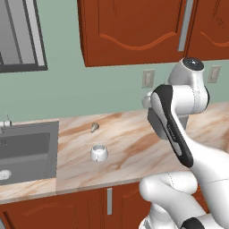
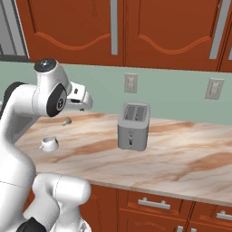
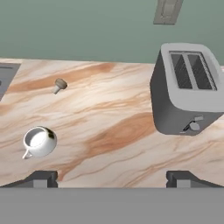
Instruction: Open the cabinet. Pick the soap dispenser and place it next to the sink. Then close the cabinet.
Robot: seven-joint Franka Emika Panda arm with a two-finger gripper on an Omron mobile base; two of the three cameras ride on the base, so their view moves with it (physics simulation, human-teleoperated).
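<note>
Hovering over the counter (image 3: 131,144) with gripper (image 3: 112,178) spread wide, gripping nothing; mushroom (image 3: 58,85) lying tipped near the sink (image 1: 27,150), ahead and left, stem pointing toward the claw.

sink (image 1: 27,152) cut by left edge; cabinet (image 1: 134,31) cropped at top.

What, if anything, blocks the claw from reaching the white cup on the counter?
Probably nothing, so likely yes: the open claw looks down over the cup, which stands alone, toaster well aside.
</note>
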